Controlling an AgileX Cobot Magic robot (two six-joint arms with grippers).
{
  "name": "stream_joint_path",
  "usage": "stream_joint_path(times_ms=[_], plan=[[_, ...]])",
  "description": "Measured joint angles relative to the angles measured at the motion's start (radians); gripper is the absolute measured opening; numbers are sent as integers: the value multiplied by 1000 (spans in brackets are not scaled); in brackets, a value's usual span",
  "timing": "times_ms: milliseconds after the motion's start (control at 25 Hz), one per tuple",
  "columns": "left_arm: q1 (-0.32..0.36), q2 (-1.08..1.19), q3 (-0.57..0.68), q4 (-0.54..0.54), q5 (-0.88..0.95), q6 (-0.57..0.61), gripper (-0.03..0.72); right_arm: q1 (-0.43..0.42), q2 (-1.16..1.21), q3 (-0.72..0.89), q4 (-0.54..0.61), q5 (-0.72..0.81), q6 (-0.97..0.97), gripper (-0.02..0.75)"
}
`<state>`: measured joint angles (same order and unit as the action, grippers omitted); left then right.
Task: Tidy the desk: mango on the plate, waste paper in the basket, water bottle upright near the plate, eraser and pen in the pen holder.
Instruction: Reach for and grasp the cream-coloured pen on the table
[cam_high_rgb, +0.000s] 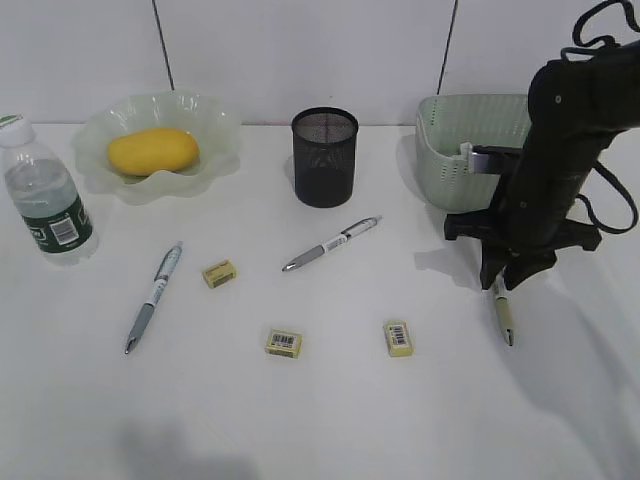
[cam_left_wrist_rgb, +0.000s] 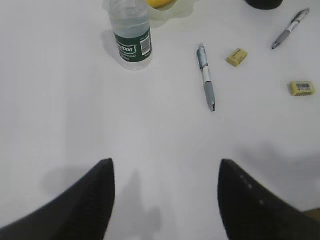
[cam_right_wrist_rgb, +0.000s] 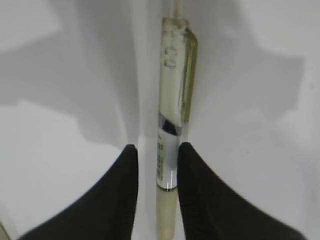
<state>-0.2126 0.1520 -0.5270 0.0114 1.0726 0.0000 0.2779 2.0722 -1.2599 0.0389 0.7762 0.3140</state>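
The right end effector (cam_right_wrist_rgb: 156, 155) is down on the counter (cam_high_rgb: 300, 420) in front of the basket (cam_high_rgb: 450, 150), narrowed around a pen (cam_right_wrist_rgb: 169, 150), fingers (cam_right_wrist_rgb: 125, 165) closing in on both sides of its barrel. The left end effector (cam_left_wrist_rgb: 165, 190) hovers wide, well short of the water bottle (cam_left_wrist_rgb: 131, 35).
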Motion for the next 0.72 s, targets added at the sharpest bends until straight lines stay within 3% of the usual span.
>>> stream_joint_path(times_ms=[320, 480, 720], plan=[[0, 0, 0, 0, 0, 0, 491, 0, 33, -2, 0, -2, 3, 210], [0, 0, 0, 0, -1, 0, 491, 1, 34, -2, -8, -2, 4, 115], [0, 0, 0, 0, -1, 0, 491, 1, 33, -2, -9, 2, -30, 115]])
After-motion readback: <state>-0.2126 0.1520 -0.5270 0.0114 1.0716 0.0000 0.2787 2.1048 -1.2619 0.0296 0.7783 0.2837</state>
